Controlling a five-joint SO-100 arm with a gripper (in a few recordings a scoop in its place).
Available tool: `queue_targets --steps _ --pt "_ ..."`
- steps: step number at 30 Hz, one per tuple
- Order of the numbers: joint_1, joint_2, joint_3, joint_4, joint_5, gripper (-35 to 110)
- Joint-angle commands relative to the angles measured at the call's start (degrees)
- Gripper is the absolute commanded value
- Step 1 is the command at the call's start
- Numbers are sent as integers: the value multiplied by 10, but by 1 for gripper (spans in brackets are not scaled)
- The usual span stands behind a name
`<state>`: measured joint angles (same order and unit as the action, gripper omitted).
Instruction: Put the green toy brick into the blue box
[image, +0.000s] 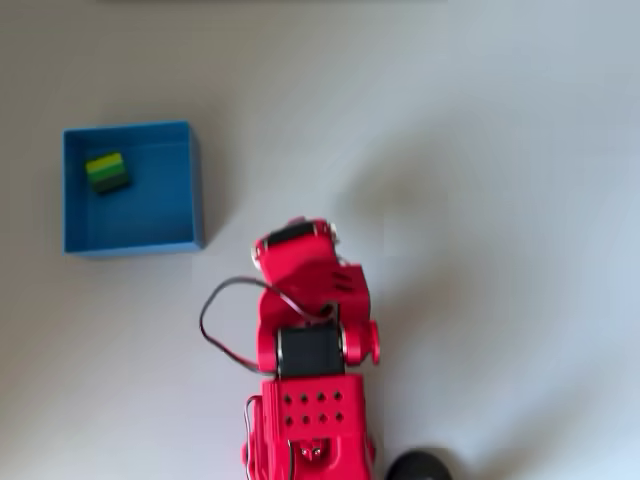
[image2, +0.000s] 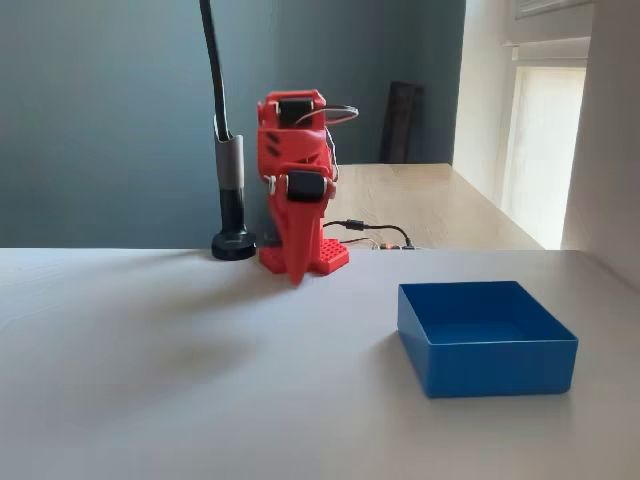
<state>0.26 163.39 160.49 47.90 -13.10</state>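
Already, brick (image: 106, 172) lies inside box (image: 195, 190), upper-left corner from overhead. Red arm (image: 310, 300) folded up well apart; hand (image2: 296, 272) points down at counter (image2: 150, 350), closed.

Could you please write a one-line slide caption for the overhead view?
Green toy brick resting inside the blue box, near its upper-left corner, with the red arm folded back beside it.

Bare table (image: 480, 150) surrounds the blue box (image: 196, 185); a black stand (image2: 233, 190) rises beside the arm.
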Motion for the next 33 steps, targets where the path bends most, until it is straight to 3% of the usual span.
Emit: queue_targets --steps 1,33 --pt "16 83 56 -8 -5 0" --pt "12 250 190 9 -9 0"
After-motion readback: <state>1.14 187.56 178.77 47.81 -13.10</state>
